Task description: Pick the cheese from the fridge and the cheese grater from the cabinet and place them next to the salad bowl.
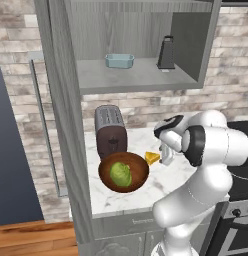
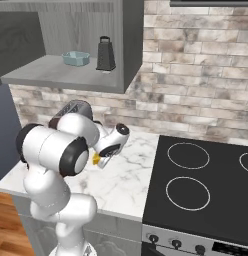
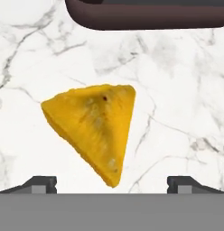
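Fingertips point(image 3: 41, 182) set wide, one at each bottom corner of the hand view, nothing pinched between them. Gripper point(image 3: 112, 184) poised low beside the cheese point(image 3: 93, 131), pointed down at the marble counter point(image 3: 186, 113). Cheese lying flat on that counter, free of both tips, broad end nearer the bowl point(image 3: 145, 16), narrow end nearer the fingers. Judged as already set down: wedge placed just beside the bowl, apart from its rim by a strip of bare marble, which is where the task wants it. Wide jaws make sense here as a release, leaving room to lift clear without nudging the wedge. From the left base view, cheese point(image 1: 153, 158) just right of the bowl point(image 1: 123, 172), with the gripper point(image 1: 167, 156) right beside it; toaster point(image 1: 110, 131) touching or nearly touching the bowl's far side, against the brick wall. From the right base view, only a sliver of cheese point(image 2: 96, 159) visible beside the hand, bowl hidden behind the arm. Stove point(image 2: 201, 185) well to the right of the bowl, beyond the counter edge. Grater point(image 1: 166, 53) upright on the shelf of the open cabinet point(image 1: 136, 75), up and to the right of the bowl, with a blue dish point(image 1: 119, 61) left of it on the same shelf. Grater not yet fetched, so roughly half the job left, by this reading. Fridge point(image 1: 8, 150) far left of the bowl.
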Motion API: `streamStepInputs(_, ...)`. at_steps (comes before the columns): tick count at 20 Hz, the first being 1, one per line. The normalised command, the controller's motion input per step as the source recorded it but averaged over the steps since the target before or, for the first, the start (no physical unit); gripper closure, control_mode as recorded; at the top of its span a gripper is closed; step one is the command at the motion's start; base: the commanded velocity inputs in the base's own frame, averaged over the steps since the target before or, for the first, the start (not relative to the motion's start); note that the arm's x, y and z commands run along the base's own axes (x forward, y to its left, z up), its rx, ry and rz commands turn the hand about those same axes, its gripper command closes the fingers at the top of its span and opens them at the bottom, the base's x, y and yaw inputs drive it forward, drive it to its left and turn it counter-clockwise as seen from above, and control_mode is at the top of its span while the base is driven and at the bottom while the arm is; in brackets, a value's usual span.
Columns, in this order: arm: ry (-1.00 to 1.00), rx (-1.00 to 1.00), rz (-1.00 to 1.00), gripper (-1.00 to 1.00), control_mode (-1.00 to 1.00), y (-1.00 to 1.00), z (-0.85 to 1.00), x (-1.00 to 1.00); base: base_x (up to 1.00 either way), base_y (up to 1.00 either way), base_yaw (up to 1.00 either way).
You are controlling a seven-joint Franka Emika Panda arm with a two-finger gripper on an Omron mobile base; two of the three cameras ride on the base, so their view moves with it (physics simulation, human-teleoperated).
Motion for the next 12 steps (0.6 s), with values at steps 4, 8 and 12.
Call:
streamStepInputs(4,-0.07,0.0,0.02,-1.0,-1.0,0.0,0.57,-0.29,0.0,0.0,0.0)
streamStepInputs(8,-0.1,0.0,0.0,-1.0,-1.0,0.0,0.68,-0.42,0.0,0.0,0.0)
streamStepInputs(12,-0.18,0.0,0.0,-1.0,-1.0,-0.08,0.53,-0.53,0.0,0.0,0.0)
